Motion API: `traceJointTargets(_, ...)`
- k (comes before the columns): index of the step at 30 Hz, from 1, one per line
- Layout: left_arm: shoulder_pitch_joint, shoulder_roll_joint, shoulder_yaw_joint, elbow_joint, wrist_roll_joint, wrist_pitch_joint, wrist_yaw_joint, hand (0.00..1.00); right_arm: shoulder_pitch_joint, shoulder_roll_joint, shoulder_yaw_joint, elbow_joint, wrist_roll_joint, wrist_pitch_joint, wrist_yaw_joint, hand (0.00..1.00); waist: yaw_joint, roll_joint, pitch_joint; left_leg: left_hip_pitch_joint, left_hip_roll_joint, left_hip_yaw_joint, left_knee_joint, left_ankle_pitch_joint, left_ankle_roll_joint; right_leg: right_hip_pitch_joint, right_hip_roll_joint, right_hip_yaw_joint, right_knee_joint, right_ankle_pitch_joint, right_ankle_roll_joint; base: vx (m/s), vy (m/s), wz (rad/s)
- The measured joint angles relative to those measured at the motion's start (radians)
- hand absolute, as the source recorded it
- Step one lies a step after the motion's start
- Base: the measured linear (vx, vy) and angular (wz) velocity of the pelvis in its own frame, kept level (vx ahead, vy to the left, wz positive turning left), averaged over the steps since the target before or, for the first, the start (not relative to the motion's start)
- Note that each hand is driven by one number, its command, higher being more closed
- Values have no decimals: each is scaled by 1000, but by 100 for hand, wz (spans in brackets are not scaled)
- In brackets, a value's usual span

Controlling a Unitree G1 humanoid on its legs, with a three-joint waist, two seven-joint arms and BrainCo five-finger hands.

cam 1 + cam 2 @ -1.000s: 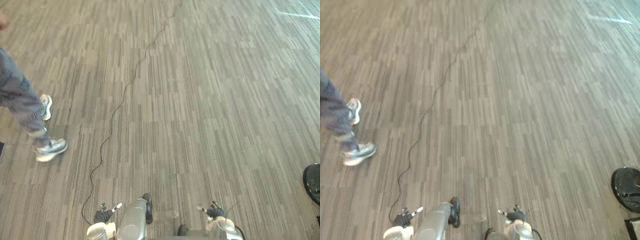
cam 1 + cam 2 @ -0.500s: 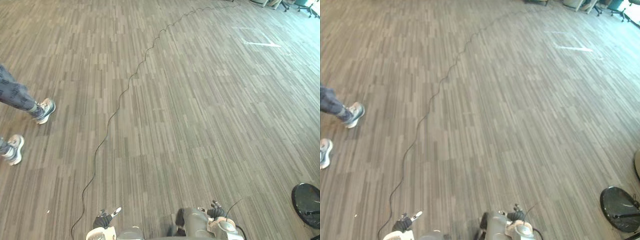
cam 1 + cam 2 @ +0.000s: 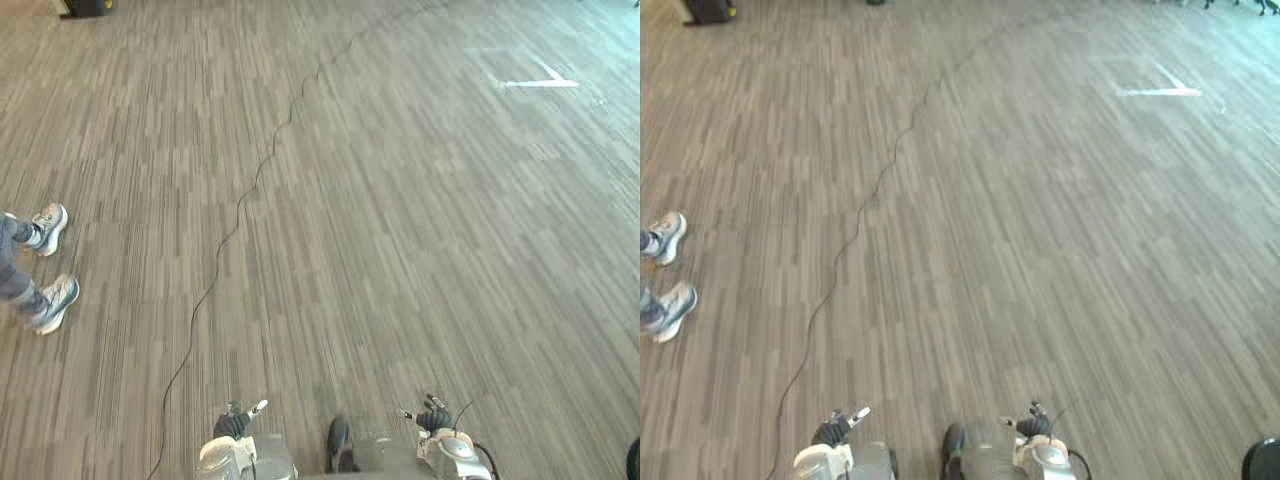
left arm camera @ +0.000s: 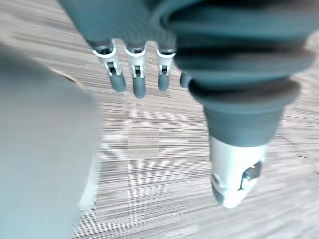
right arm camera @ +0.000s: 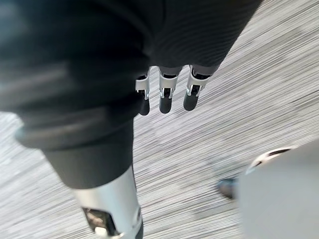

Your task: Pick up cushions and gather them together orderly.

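**Seeking cushions, both hands free**

We cannot tell where the cushions lie, and neither hand carries one. We judge this to be the searching step: our next move is to find a cushion before reaching for it. Our left hand [image 4: 138,82] and right hand [image 5: 166,99] hang with straight, relaxed fingers, holding nothing. A person's shoes [image 3: 55,300] stand near the left edge of the floor [image 3: 400,220], and white tape [image 3: 540,82] marks its far right corner.

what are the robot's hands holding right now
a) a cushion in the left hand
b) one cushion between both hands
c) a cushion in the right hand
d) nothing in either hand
D: the left hand and the right hand each hang with straight fingers above the floor, with nothing in their grasp.
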Motion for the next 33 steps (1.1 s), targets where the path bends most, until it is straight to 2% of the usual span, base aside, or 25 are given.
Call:
traceJointTargets(2, -2, -1, 0, -17, -8, -17, 0, 0, -8, 0, 0, 4, 2, 0, -3, 0, 17, -14, 10, -48, -82, -53, -261, 68, -17, 49, -51, 43, -13, -35, 29, 518, 164, -56)
traceJointTargets(4, 8, -9, -4, -19, -19, -20, 1, 0, -1, -2, 0, 25, 2, 0, -3, 0, 30, -4, 4, -58, -109, -118, -487, 252, -57, 109, -74, 96, -39, -77, 68, 535, 248, -72)
traceJointTargets(5, 13, -8, -4, -15, -29, -20, 1, 0, 6, 3, 3, 37, 2, -2, -3, 0, 36, -7, -5, -43, -112, -116, -480, 331, -43, 131, -83, 119, -40, -99, 84, 551, 265, -78)
traceJointTargets(6, 13, 3, -3, -12, -46, -20, 0, 0, 9, 24, 3, 46, 2, -1, -3, 0, 38, -28, -19, -44, -136, -100, -448, 321, 16, 133, -113, 144, -26, -118, 97, 581, 258, -62)
traceJointTargets(8, 11, 7, 3, -18, -59, -19, -1, 0, 17, 44, 0, 41, 0, -3, 0, 0, 38, -52, -32, -67, -136, -61, -348, 240, 49, 87, -137, 176, 82, -125, 111, 608, 242, -54)
traceJointTargets(9, 11, 7, 3, -16, -64, -18, -1, 0, 22, 46, 0, 39, 0, -3, 1, 0, 46, -57, -34, -48, -131, -29, -319, 200, 83, 55, -146, 193, 183, -133, 125, 686, 282, -83)
traceJointTargets(10, 11, 11, -4, -11, -64, -18, 2, 0, 20, 45, 3, 38, -1, -4, 6, 0, 46, -67, -35, 14, -134, 14, -315, 146, 112, -21, -163, 201, 400, -118, 216, 538, 227, -77)
traceJointTargets(12, 10, 23, -32, 2, -63, -16, 2, 0, 17, 44, 7, 31, -1, -6, 9, 0, 39, -61, -28, 88, -134, 35, -328, 102, 128, -113, -180, 190, 648, -75, 283, 485, 193, -63)
traceJointTargets(13, 8, 34, -58, 28, -64, -13, 2, 0, 10, 42, 9, 7, 0, -13, 10, 0, 16, -53, -19, 168, -130, 44, -344, 74, 136, -177, -202, 127, 819, -93, 251, 456, 154, -45)
traceJointTargets(14, 8, 40, -68, 41, -64, -11, 3, 0, 8, 42, 12, -3, 0, -14, 10, 0, 9, -48, -16, 213, -127, 58, -365, 71, 138, -205, -216, 87, 859, -106, 226, 445, 113, -52)
traceJointTargets(15, 7, 39, -69, 56, -64, -9, 4, 0, 5, 39, 24, -4, 0, -17, 10, 0, 9, -38, -8, 318, -111, 88, -434, 71, 138, -247, -225, 0, 855, -137, 176, 459, 88, -49)
traceJointTargets(17, 8, 40, -69, 60, -58, -3, 3, 0, -2, 33, 44, -3, 0, -18, 10, 0, 8, -34, -5, 409, -88, 118, -501, 71, 137, -293, -210, -99, 735, -163, 149, 472, 68, -50)
traceJointTargets(19, 5, 40, -75, 63, -42, 4, 3, 0, -15, 28, 44, -3, 0, -21, 10, 0, 2, -35, -4, 461, -76, 148, -550, 71, 137, -361, -187, -158, 539, -143, 138, 438, 22, -40)
traceJointTargets(21, -3, 41, -98, 89, -14, 5, 2, 0, -34, 8, 44, -2, 0, -21, 11, 0, -15, -26, 5, 527, -73, 175, -609, 58, 92, -417, -156, -207, 222, 9, 142, 536, -24, -28)
traceJointTargets(22, -5, 47, -106, 95, -1, 5, 2, 0, -33, 1, 42, -1, 0, -19, 12, 0, -21, -32, 9, 548, -82, 176, -620, 48, 65, -434, -157, -224, 144, 61, 133, 645, -81, -7)
traceJointTargets(23, -1, 53, -106, 98, 7, 6, 2, 0, -27, -5, 41, -1, 0, -14, 12, 0, -28, -39, 8, 595, -90, 167, -622, 23, 19, -448, -152, -238, 103, 114, 93, 726, -134, 5)
traceJointTargets(24, 2, 51, -105, 100, 22, 7, 1, 0, -20, -15, 39, 0, -1, -11, 13, 0, -40, -33, 6, 627, -80, 156, -610, 8, -6, -447, -135, -212, 124, 228, 5, 642, -145, 5)
traceJointTargets(25, 0, 44, -101, 100, 38, 6, 1, 0, -19, -24, 35, 0, -4, -8, 18, 0, -42, -13, -2, 621, -46, 140, -560, 4, -14, -452, -116, -219, 163, 245, -16, 667, -183, -10)
traceJointTargets(26, -2, 34, -82, 97, 42, 3, 0, 0, -17, -36, 21, 2, -14, -5, 25, 0, -41, 15, -11, 576, 0, 127, -436, 23, -49, -446, -83, -228, 189, 194, -28, 669, -209, -27)
traceJointTargets(27, -6, 27, -62, 99, 52, 6, 1, 0, -17, -34, 0, -3, -20, -5, 28, 0, -45, 24, -11, 507, 36, 100, -270, 85, -80, -427, -53, -225, 199, 164, -20, 671, -213, -50)
traceJointTargets(28, -6, 16, -37, 99, 52, 10, 0, 0, -17, -34, 1, -4, -20, -4, 27, 0, -44, 38, 0, 451, 63, 81, -105, 188, -64, -388, -23, -201, 187, 139, -23, 546, -135, -73)
traceJointTargets(29, -5, -2, -14, 92, 50, 9, 0, 0, -16, -41, 4, -1, -20, -1, 26, 0, -36, 63, 11, 388, 100, 67, 71, 314, -76, -321, 15, -162, 145, 131, -28, 657, -26, -114)
traceJointTargets(30, -7, 0, -29, 86, 54, 4, -3, 0, -18, -43, 6, 2, -20, 3, 26, 0, -33, 71, 21, 316, 118, 58, 251, 236, -64, -238, 48, -110, 102, 120, -37, 641, 23, -127)
traceJointTargets(31, -7, 2, -36, 75, 55, 2, -6, 0, -17, -36, 6, 3, -19, 7, 26, 0, -31, 60, 25, 259, 112, 59, 330, 167, -68, -169, 53, -72, 69, 113, -37, 753, 41, -115)
traceJointTargets(33, -5, 3, -38, 38, 53, -4, -15, 0, -4, -26, 8, 8, -19, 10, 25, 0, -22, 37, 27, 168, 77, 79, 298, 80, -46, -38, 37, 17, -5, 108, -33, 588, 53, -108)
